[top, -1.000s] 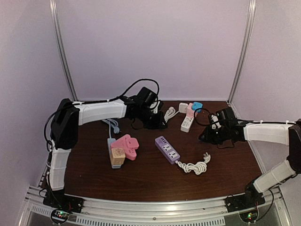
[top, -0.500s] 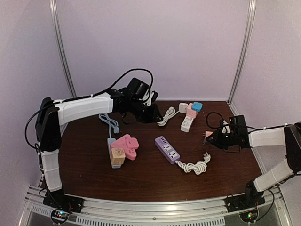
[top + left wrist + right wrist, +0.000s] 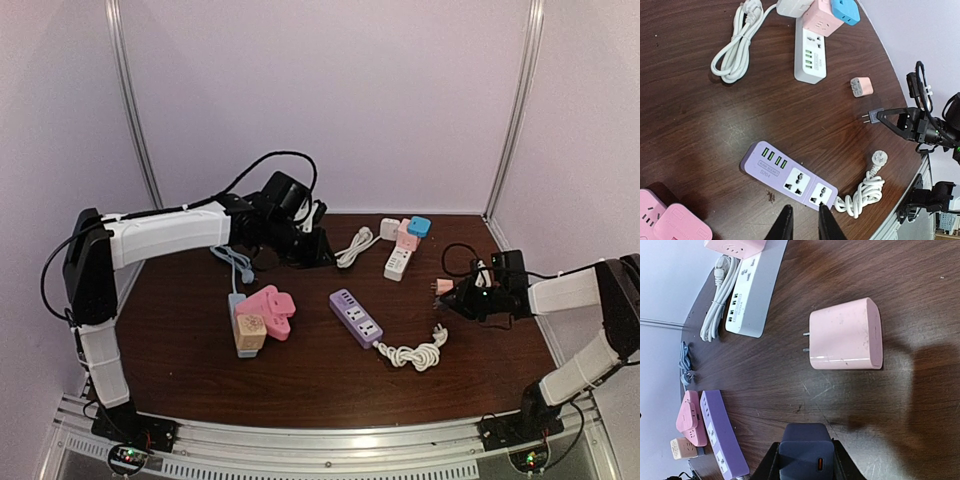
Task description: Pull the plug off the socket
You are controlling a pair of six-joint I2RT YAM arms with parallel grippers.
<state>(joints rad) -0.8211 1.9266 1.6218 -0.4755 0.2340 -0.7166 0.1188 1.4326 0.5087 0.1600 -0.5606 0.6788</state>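
Observation:
My right gripper (image 3: 805,457) is shut on a dark blue plug (image 3: 805,442) and holds it just above the table; the left wrist view shows its two pins (image 3: 867,118) pointing left in free air. A pink plug (image 3: 845,335) lies loose on the table just ahead of it, also in the left wrist view (image 3: 860,86). The white socket strip (image 3: 398,262) lies at the back and carries a pink cube adapter (image 3: 406,236) and a blue plug (image 3: 419,225). My left gripper (image 3: 805,227) is slightly open and empty, above the purple strip (image 3: 790,175).
A coiled white cord (image 3: 412,353) trails from the purple strip (image 3: 356,317). Pink socket blocks (image 3: 268,310) and a tan cube (image 3: 249,330) sit at the left. A second white cord (image 3: 355,243) and a grey-blue cable (image 3: 237,265) lie at the back.
My right gripper has lowered and drawn back to the right with the dark plug. My left arm has swung its gripper to the left and back.

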